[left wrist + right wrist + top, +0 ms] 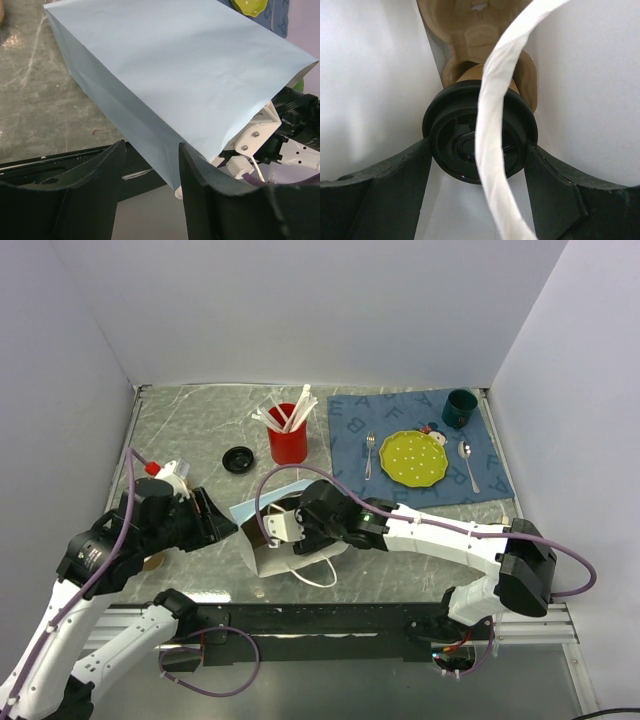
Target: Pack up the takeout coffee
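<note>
Nearly done: right gripper clamps takeout coffee inside paper bag. Left gripper straddles bag edge, jaws apart. Release pending.

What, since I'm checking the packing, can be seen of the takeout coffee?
The takeout coffee is a brown kraft-paper cup under a round black plastic lid with a recessed centre. It sits inside the paper bag, lid facing the right wrist camera. The right gripper appears to clamp the lid's rim from both sides. The bag's twisted white handle crosses in front of it. The top view hides it.
</note>
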### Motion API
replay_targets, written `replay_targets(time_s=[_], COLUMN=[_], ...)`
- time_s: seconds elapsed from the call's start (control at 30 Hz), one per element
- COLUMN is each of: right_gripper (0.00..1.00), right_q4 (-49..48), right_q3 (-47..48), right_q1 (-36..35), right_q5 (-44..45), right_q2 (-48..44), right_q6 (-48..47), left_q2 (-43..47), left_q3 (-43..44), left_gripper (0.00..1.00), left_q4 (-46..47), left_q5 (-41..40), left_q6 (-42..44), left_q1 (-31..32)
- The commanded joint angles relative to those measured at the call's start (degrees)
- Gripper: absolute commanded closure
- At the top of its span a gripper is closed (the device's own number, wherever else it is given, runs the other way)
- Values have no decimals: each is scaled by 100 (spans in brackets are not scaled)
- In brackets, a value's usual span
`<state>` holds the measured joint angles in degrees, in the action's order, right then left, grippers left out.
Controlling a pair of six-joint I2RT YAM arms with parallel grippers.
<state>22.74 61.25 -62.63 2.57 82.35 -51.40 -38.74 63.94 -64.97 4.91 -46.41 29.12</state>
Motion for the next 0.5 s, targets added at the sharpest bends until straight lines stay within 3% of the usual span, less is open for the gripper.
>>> replay_targets(time_s=[0.0,0.23,0.47], right_gripper=[67,67,67], right_q4=[-218,-270,-297], right_q3=[-70,9,9], right_q1=[-56,-56,-47], right_q5=[95,156,183], right_q2=[-202,-96,-34], right_q6=[253,271,297], left_q2=[42,341,323], left_q3=[-119,109,-39], left_gripper=[48,42,44], left_q4=[354,327,388], left_q5=[265,370,801], left_q6=[-219,-149,36], left_q1=[14,14,14])
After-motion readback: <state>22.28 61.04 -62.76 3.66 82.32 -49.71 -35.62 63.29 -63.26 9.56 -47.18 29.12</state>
